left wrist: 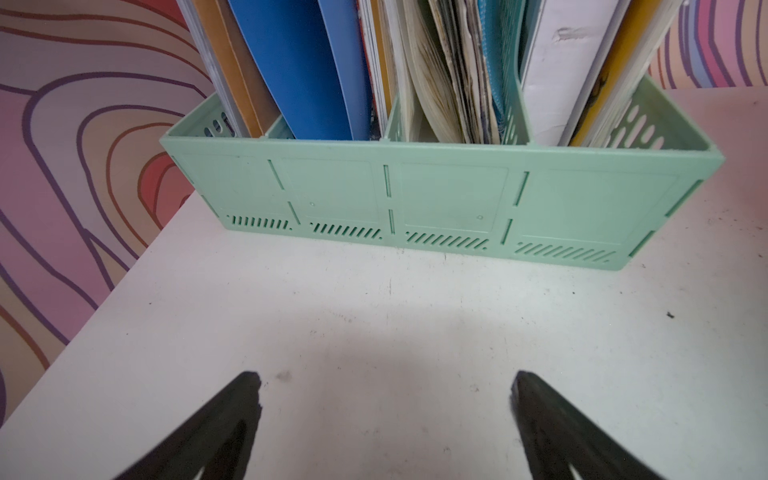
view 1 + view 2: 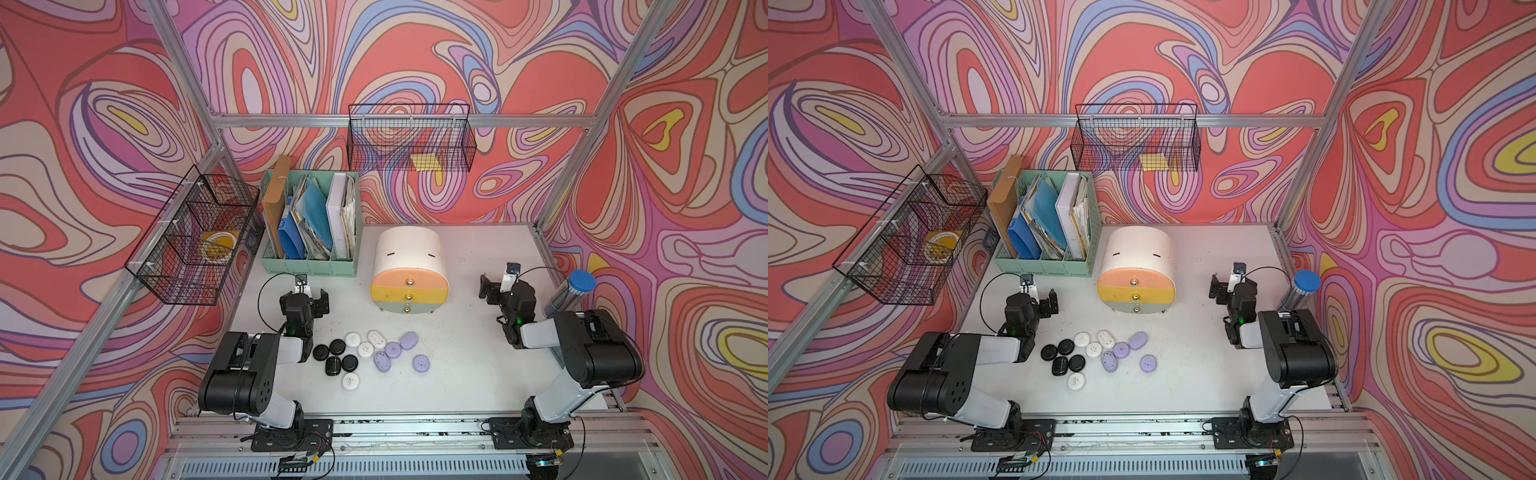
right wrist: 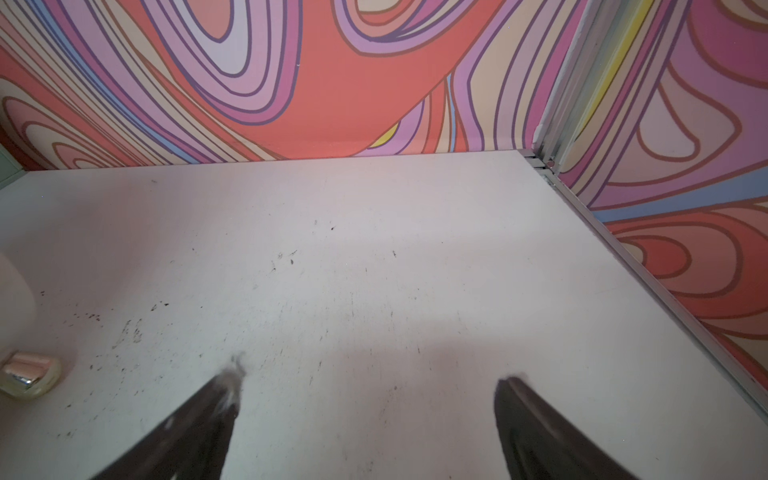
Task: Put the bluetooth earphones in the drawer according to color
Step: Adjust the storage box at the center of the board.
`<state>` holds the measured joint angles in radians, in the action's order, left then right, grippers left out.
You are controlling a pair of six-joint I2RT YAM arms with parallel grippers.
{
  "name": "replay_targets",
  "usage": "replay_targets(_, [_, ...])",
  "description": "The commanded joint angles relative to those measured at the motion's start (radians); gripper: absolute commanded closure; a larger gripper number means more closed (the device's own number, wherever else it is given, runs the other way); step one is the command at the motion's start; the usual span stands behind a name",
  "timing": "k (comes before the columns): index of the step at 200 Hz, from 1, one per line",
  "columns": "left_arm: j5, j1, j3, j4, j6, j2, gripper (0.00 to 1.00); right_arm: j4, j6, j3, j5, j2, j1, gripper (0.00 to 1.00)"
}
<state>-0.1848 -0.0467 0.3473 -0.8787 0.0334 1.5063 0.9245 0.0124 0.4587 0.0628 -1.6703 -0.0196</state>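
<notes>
Both the left hand (image 2: 306, 300) and right hand (image 2: 496, 286) are spread and empty, while the bluetooth earphones (image 2: 366, 349) cluster toward the counter's (image 2: 457, 374) front edge, nearer the left hand, before the closed drawer (image 2: 409, 270).

— Where's the drawer (image 2: 409, 270)?
— On the table (image 2: 457, 374), mid-width, toward the back. The file holder (image 2: 309, 232) stands just left of it, in the back left corner.
— The earphones (image 2: 365, 349)?
— Clustered on the table before the drawer, slightly left, apart from it.
— And on the right?
— A tube (image 2: 575, 291) at the table's right edge.
</notes>
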Motion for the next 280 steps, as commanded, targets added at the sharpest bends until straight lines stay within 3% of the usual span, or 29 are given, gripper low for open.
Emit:
replay_targets(1, [-0.043,-0.003,-0.046,-0.025,0.003,-0.109,0.01,-0.079,-0.014,0.007,-0.034,0.096,0.006,0.02])
replay_targets(42, [-0.073,-0.013,-0.097,0.025,0.021,-0.328,0.01,-0.247,0.043,0.016,-0.050,0.254,0.006,0.02])
replay_targets(69, [-0.044,-0.015,-0.068,0.182,0.142,-0.470,0.01,-0.384,0.149,0.047,-0.074,0.374,0.006,0.02])
replay_targets(103, [0.058,-0.015,-0.021,0.414,0.307,-0.621,0.01,-0.732,0.288,0.189,-0.110,0.465,0.006,0.02])
replay_targets(123, [0.121,-0.015,0.005,0.558,0.451,-0.685,0.01,-0.848,0.338,0.230,-0.220,0.491,0.006,0.02])
replay_targets(149, [0.252,-0.015,0.008,0.632,0.560,-0.706,0.01,-0.924,0.362,0.224,-0.353,0.549,0.006,0.02])
replay_targets(173, [0.395,-0.015,0.014,0.657,0.604,-0.673,0.01,-0.976,0.457,0.174,-0.357,0.616,0.006,0.02])
replay_targets(210, [0.527,-0.015,0.073,0.751,0.555,-0.646,0.01,-0.986,0.454,0.159,-0.532,0.602,0.006,0.02])
replay_targets(240, [0.626,-0.015,0.046,0.683,0.524,-0.666,0.01,-0.929,0.455,0.111,-0.590,0.612,0.006,0.02])
replay_targets(254, [0.618,-0.015,0.044,0.701,0.532,-0.667,0.01,-0.906,0.468,0.110,-0.643,0.598,0.006,0.02])
replay_targets(280, [0.480,-0.013,-0.009,0.705,0.660,-0.666,0.01,-0.842,0.490,0.086,-0.723,0.590,0.006,0.02])
